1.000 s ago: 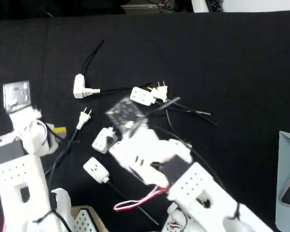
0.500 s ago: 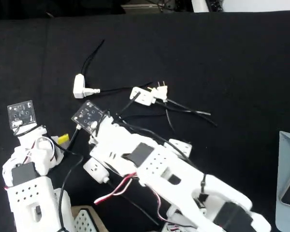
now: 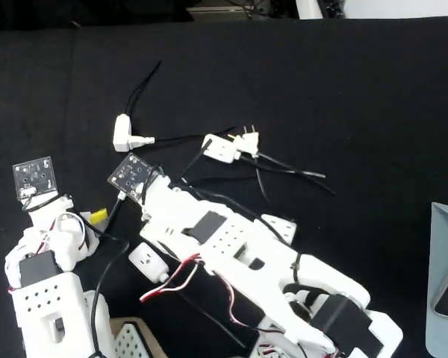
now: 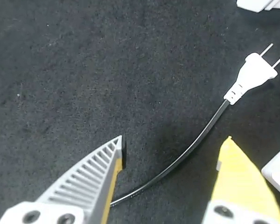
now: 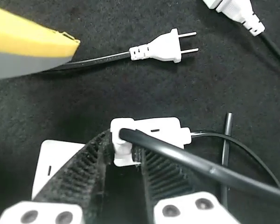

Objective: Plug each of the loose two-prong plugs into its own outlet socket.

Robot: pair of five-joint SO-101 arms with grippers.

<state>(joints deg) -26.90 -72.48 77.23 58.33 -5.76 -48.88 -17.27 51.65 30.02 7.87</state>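
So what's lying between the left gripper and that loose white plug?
Only the plug's own black cord over bare table, seen in the left wrist view.

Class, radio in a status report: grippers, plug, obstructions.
Left gripper open, astride black cable of white two-prong plug. Right gripper shut on white plug over white plastic socket block. Black cord lies across that block.

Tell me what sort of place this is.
Probably a robotics test bench: a table draped in black cloth, a white printed left arm and right arm, and loose plugs and outlet sockets laid out.
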